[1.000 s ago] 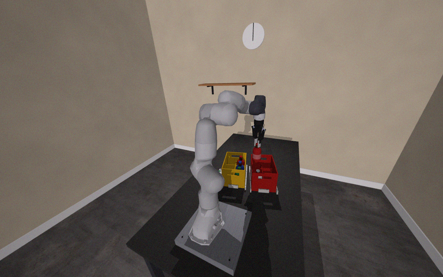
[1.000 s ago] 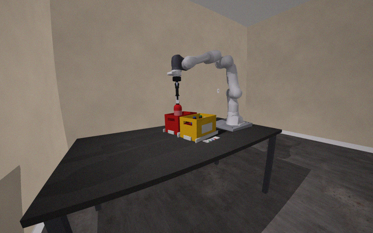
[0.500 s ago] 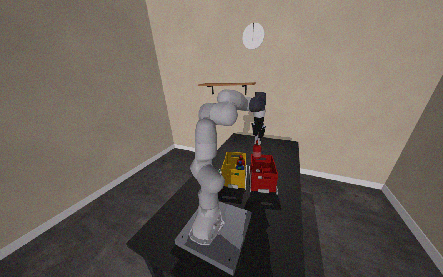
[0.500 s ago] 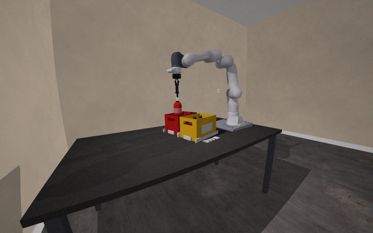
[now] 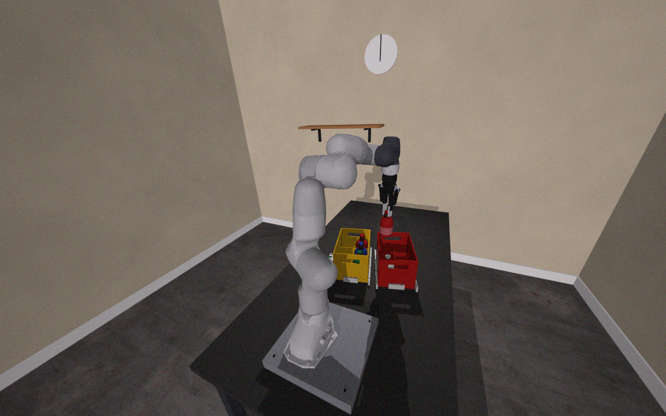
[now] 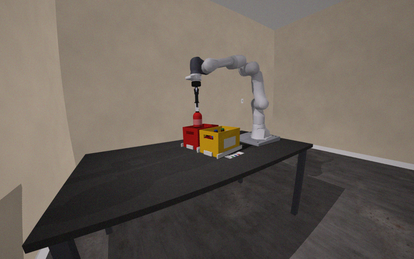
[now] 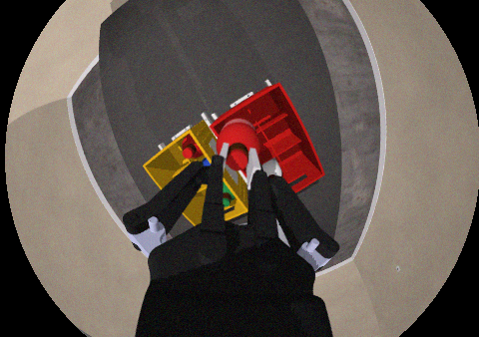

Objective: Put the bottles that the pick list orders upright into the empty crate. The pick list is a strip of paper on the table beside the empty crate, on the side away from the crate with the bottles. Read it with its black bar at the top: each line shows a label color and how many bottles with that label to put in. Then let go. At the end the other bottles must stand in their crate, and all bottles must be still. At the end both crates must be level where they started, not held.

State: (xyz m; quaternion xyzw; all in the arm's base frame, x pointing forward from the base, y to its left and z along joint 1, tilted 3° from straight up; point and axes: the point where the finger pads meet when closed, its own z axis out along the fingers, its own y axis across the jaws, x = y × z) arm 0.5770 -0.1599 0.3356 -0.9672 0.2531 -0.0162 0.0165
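My gripper [image 5: 387,210] [image 6: 197,109] [image 7: 238,154] is shut on the neck of a red bottle [image 5: 386,223] [image 6: 197,118] [image 7: 237,132]. The bottle hangs upright over the red crate [image 5: 396,277] [image 6: 189,140] [image 7: 293,118], at its far corner beside the yellow crate, with its base near rim height. A bottle with a pale cap [image 5: 387,256] stands in the red crate. The yellow crate [image 5: 351,272] [image 6: 210,145] holds a red bottle [image 5: 362,241] [image 7: 189,152], a blue one [image 5: 361,247] [image 6: 215,131] and a green one [image 6: 222,129] [image 7: 226,200]. The pick list [image 6: 234,154] has coloured marks; its counts are too small to read.
Low white strips edge both crates on the black table [image 5: 428,320] [image 6: 131,180]. The crates stand side by side with a narrow gap. The arm's grey base plate [image 5: 348,336] [image 6: 255,140] lies on the table. A wooden shelf [image 5: 340,126] is on the wall behind.
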